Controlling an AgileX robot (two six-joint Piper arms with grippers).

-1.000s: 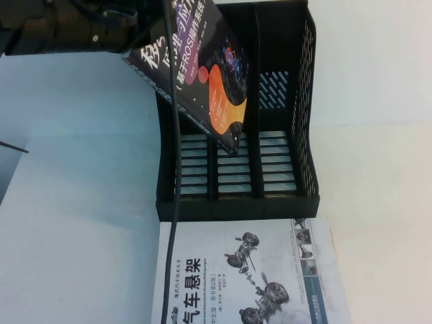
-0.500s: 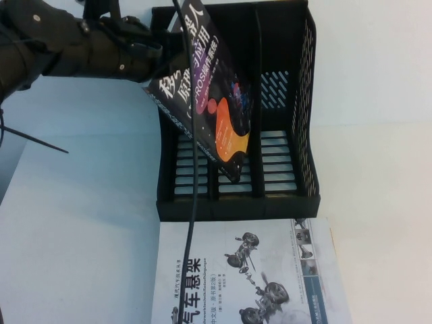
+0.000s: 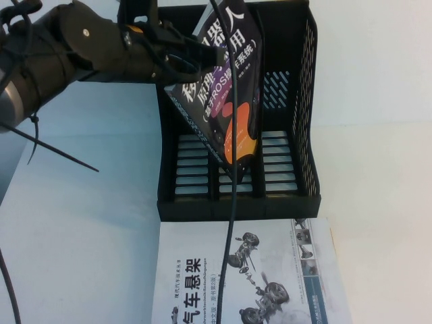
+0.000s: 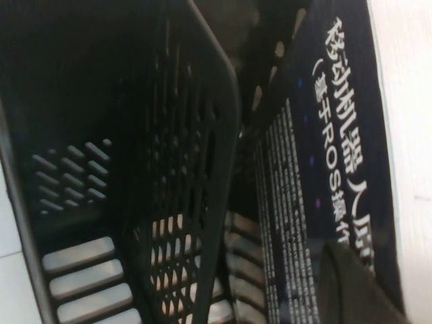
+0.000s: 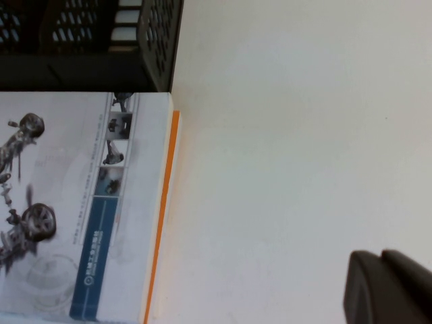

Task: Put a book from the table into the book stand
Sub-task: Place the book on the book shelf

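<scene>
One arm did the work: the left gripper [image 3: 177, 57], clamped on the book [image 3: 226, 88] at its far left edge, held it tilted over the stand [image 3: 307, 135], long axis sloping down toward the middle slot. Right gripper [image 5: 388, 287] hung near the white book [image 3: 250, 277], fingers unreadable.

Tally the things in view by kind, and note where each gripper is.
Books: 2, the black book held over the book stand's slots and the white book flat on the table
Book stands: 1, the book stand
Grippers: 2, the left gripper shut on the black book, the right gripper over bare table
Total: 5
</scene>
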